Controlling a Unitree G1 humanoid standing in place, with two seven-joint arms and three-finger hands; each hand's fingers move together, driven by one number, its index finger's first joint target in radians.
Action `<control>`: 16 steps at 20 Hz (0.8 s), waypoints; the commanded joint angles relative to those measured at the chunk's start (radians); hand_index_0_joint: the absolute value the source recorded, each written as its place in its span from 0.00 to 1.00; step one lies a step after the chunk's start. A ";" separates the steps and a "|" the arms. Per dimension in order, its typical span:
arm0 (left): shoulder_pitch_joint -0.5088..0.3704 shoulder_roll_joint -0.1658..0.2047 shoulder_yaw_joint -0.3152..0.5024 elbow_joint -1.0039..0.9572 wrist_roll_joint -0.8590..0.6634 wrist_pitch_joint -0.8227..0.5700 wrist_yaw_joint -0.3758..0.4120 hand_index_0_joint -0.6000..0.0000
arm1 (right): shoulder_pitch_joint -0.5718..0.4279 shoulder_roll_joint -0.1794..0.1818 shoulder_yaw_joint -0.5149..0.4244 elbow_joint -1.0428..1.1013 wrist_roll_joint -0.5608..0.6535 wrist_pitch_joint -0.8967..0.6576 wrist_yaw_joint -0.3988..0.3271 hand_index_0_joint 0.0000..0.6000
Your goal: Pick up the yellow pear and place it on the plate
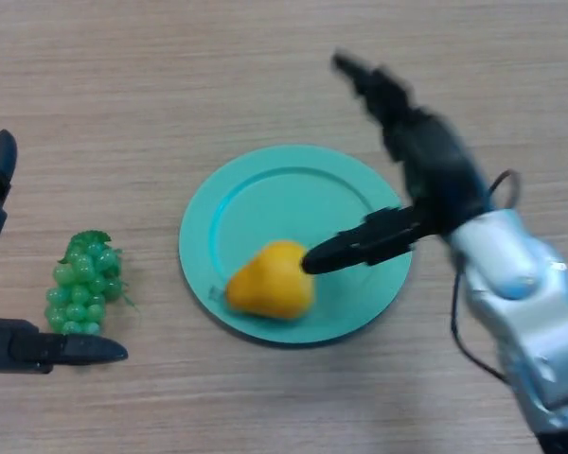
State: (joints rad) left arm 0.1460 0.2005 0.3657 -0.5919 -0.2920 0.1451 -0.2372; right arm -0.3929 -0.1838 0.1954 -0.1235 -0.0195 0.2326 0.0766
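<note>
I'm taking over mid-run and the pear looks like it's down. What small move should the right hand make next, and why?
Probably lift the right hand straight up and away. The yellow pear already lies on the plate, and the fingers are spread open, one tip above the pear.

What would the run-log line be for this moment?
pear: on plate, near edge | right hand: open, thumb tip above pear | left hand: open, idle by green grapes | stage: placed

— What sort of place is this?
— A test bench, probably a lab: a bare wood-grain table with toy grapes and a teal plate laid out.
</note>
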 commanded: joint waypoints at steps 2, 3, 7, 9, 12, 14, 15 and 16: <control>-0.029 0.034 0.016 -0.063 0.024 -0.083 0.012 1.00 | 0.100 -0.006 -0.172 -0.297 0.112 0.025 0.030 0.00; -0.029 0.033 0.006 -0.063 0.026 -0.077 0.012 1.00 | 0.137 -0.014 -0.192 -0.350 0.143 0.044 0.030 0.00; -0.041 0.035 -0.052 -0.061 0.030 -0.047 0.017 1.00 | 0.328 -0.051 -0.257 -0.536 0.183 0.060 0.033 0.00; -0.059 0.049 -0.069 -0.048 0.052 -0.028 0.006 1.00 | 0.393 -0.046 -0.265 -0.583 0.167 0.042 0.024 0.00; -0.089 0.052 -0.118 -0.017 0.088 -0.044 0.015 1.00 | 0.418 -0.048 -0.272 -0.599 0.092 0.008 0.036 0.00; -0.117 0.062 -0.129 0.002 0.074 -0.059 0.028 1.00 | 0.421 -0.046 -0.275 -0.596 0.057 -0.021 0.039 0.00; -0.120 0.070 -0.123 0.012 0.073 -0.060 0.013 1.00 | 0.427 -0.045 -0.276 -0.595 0.052 -0.031 0.042 0.00; -0.125 0.073 -0.118 0.030 0.077 -0.081 0.004 1.00 | 0.429 -0.044 -0.275 -0.595 0.045 -0.036 0.044 0.00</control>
State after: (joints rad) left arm 0.0508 0.2337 0.2008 -0.5183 -0.2147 0.2152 -0.2299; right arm 0.0566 -0.2156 -0.0281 -0.6556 0.0358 0.3431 0.1212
